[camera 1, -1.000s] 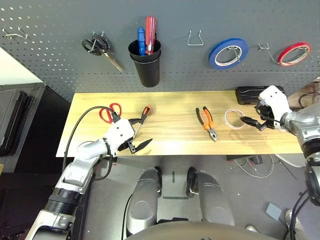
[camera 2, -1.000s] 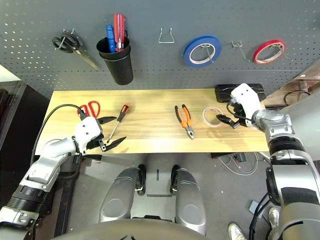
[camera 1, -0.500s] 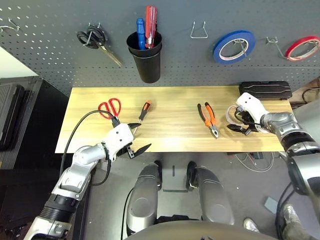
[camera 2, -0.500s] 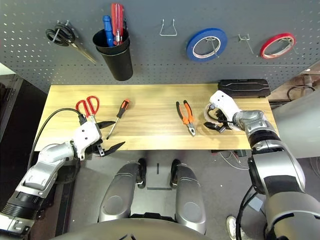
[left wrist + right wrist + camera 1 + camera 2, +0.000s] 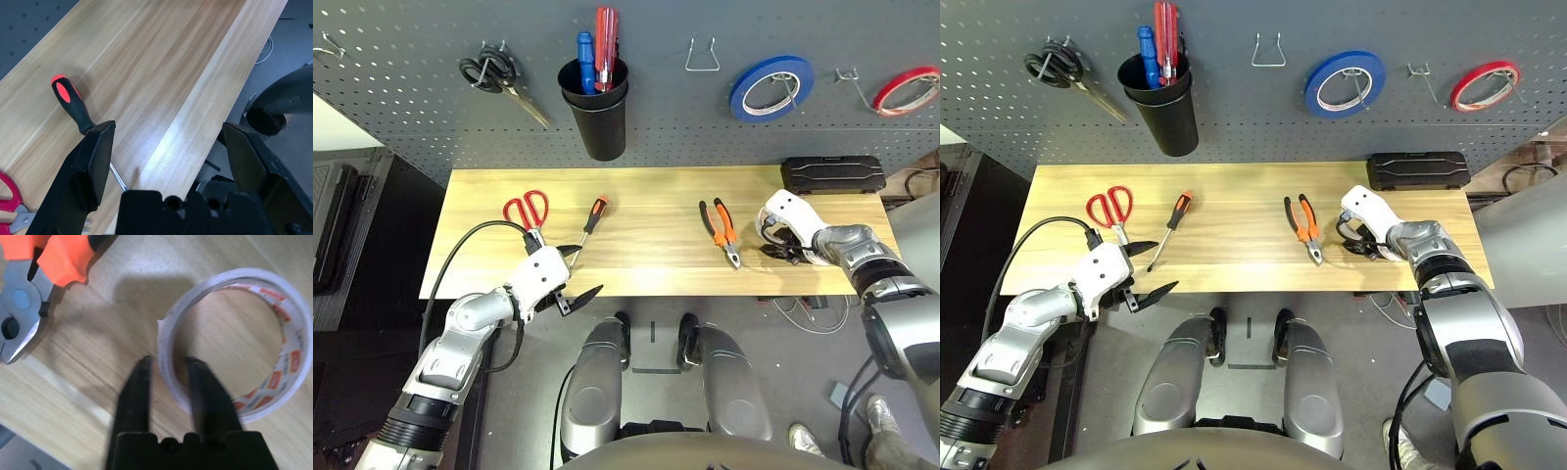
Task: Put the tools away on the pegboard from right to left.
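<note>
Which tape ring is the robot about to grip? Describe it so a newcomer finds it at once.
On the wooden table, go to the right end. Beside the pliers lies a thin white tape ring, about to be pinched by the right gripper. Unlike the blue and red rings, it isn't hung up.

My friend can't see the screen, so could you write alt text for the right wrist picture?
Two black fingers of the robot's right tool close in on the wall of a thin white tape ring with red print, one finger inside and one outside, on a pale wooden table. Beside it lie orange-and-black-handled pliers.
</note>
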You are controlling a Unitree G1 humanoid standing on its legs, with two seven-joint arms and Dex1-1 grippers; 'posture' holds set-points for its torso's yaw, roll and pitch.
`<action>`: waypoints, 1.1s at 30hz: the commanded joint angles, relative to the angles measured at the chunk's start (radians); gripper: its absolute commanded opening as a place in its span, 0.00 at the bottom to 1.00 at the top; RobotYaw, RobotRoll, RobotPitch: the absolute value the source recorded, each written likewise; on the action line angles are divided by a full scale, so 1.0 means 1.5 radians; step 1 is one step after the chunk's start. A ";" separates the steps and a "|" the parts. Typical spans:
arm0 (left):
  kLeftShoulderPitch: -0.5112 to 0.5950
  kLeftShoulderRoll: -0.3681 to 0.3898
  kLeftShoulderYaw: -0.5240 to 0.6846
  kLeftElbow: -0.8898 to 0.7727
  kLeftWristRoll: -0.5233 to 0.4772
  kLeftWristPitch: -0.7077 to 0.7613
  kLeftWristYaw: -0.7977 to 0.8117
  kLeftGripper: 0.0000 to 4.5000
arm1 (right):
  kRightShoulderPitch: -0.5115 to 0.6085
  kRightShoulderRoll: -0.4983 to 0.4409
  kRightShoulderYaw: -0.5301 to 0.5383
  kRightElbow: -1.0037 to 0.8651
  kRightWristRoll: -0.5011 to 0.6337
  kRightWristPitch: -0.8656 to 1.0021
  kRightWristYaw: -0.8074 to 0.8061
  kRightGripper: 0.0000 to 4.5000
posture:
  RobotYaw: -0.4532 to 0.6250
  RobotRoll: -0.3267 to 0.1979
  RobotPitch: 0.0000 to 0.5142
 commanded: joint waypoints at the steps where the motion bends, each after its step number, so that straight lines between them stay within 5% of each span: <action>1: 0.013 0.001 -0.003 -0.005 0.004 0.005 0.001 1.00 | 0.026 -0.007 -0.006 0.013 0.000 -0.004 -0.014 0.01 | 0.67 0.62 0.62; 9: -0.010 -0.020 0.002 0.014 -0.011 -0.019 0.011 1.00 | 0.055 -0.046 -0.057 -0.022 0.043 -0.057 -0.028 0.01 | 0.66 0.62 0.58; 18: -0.038 -0.072 0.037 -0.015 -0.090 -0.053 0.005 1.00 | 0.179 -0.078 -0.123 -0.130 0.095 -0.193 -0.091 0.01 | 0.65 0.62 0.51; 33: -0.057 -0.097 0.046 -0.145 -0.214 -0.025 -0.024 1.00 | 0.375 -0.045 -0.197 -0.319 0.140 -0.404 -0.249 0.01 | 0.64 0.62 0.46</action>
